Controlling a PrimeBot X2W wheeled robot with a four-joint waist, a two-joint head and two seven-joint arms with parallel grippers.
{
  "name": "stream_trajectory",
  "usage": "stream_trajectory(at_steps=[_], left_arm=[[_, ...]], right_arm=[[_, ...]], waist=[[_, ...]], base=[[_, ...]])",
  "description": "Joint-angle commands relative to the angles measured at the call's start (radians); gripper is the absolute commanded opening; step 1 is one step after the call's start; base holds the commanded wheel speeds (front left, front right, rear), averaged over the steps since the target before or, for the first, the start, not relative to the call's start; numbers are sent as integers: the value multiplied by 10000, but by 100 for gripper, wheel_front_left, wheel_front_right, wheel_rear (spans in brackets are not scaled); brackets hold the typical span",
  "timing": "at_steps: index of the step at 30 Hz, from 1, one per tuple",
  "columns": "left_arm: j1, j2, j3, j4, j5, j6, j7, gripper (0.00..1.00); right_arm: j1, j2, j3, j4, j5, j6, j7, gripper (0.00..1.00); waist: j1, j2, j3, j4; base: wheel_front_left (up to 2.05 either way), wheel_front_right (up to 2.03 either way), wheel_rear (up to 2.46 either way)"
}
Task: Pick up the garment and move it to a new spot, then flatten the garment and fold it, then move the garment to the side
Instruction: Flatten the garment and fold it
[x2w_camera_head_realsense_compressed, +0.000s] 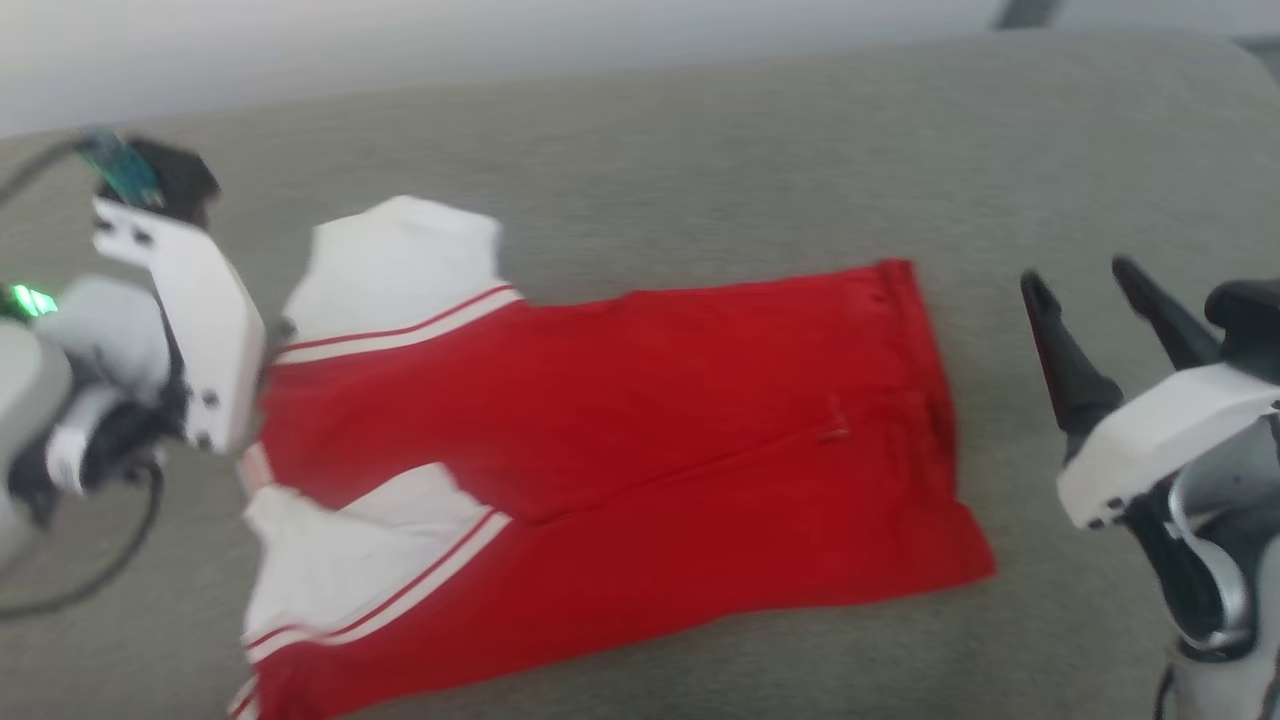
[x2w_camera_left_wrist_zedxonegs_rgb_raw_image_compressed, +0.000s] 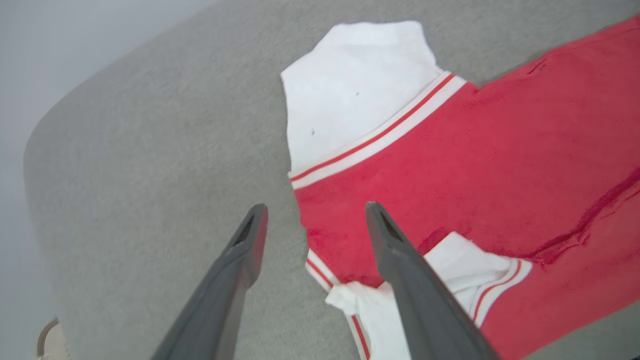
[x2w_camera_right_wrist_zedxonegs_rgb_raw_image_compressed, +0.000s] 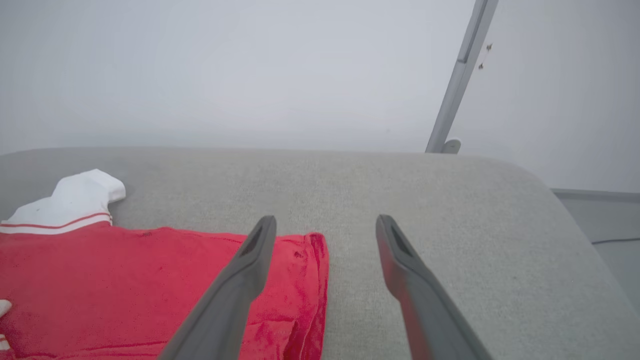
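shirt (x2w_camera_head_realsense_compressed: 620, 450) is lying flat across the middle of the grey cushion (x2w_camera_head_realsense_compressed: 700, 150), red body folded over on itself, white sleeves at the left end, hem to the right. we've got our left gripper (x2w_camera_left_wrist_zedxonegs_rgb_raw_image_compressed: 316, 207) spread open over the sleeve end, one finger above the fabric, one above bare cushion. our right gripper (x2w_camera_head_realsense_compressed: 1080, 273) is open too, near the hem but clear of it.
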Motion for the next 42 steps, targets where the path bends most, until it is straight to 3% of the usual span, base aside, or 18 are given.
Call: stream_trajectory(at_steps=[1, 7, 13, 18, 25, 26, 27, 29, 36, 42], left_arm=[[-420, -147, 63, 643, 246, -368, -145, 100], [-1439, -739, 73, 2905, 516, -1571, -353, 100], [-2139, -1096, 10, 4609, 612, -2214, -95, 100], [-2557, -1398, -91, 5956, 593, -2545, 302, 100], [-2611, -1845, -245, 7521, 351, -2430, 1079, 100], [-2467, -1959, -261, 7728, 177, -2440, 1313, 76], [-2376, -2060, -210, 7940, 14, -2345, 1468, 0], [-2298, -2220, -212, 8213, -33, -2223, 1631, 0], [-2774, -2687, -366, 8379, 201, -2863, 1190, 0], [-3414, -3295, -382, 8621, 368, -3112, 896, 0]], right_arm=[[-225, 163, 168, 112, -183, 1, -615, 100], [-519, 465, 819, 415, -357, 2, -1721, 100], [-725, 578, 1162, 499, -290, 1, -1975, 100], [-852, 661, 1393, 579, -207, 2, -1994, 100], [-989, 707, 1525, 620, -74, 2, -1849, 100], [-1028, 703, 1518, 608, -69, 2, -1825, 100], [-1054, 705, 1504, 620, 28, 1, -1754, 100], [-1129, 711, 1528, 657, 81, 2, -1614, 100], [-1877, 575, 1468, 1195, 396, 2, -708, 100], [-3186, 178, 1740, 2530, 705, 2, 490, 100]], waist=[[0, 0, 270, -797], [0, 0, 726, -1652], [0, 0, 1186, -2165], [0, 0, 1618, -2468], [0, 0, 2008, -2566], [0, 0, 2047, -2557], [0, 0, 2087, -2535], [0, 0, 2162, -2486], [0, 0, 2387, -2078], [0, 0, 2651, -1574]], base=[[0, 0, 0], [0, 0, 0], [0, 0, 0], [0, 0, 0], [0, 0, 0], [0, 0, 0], [0, 0, 0], [0, 0, 0], [0, 0, 0], [0, 0, 0]])
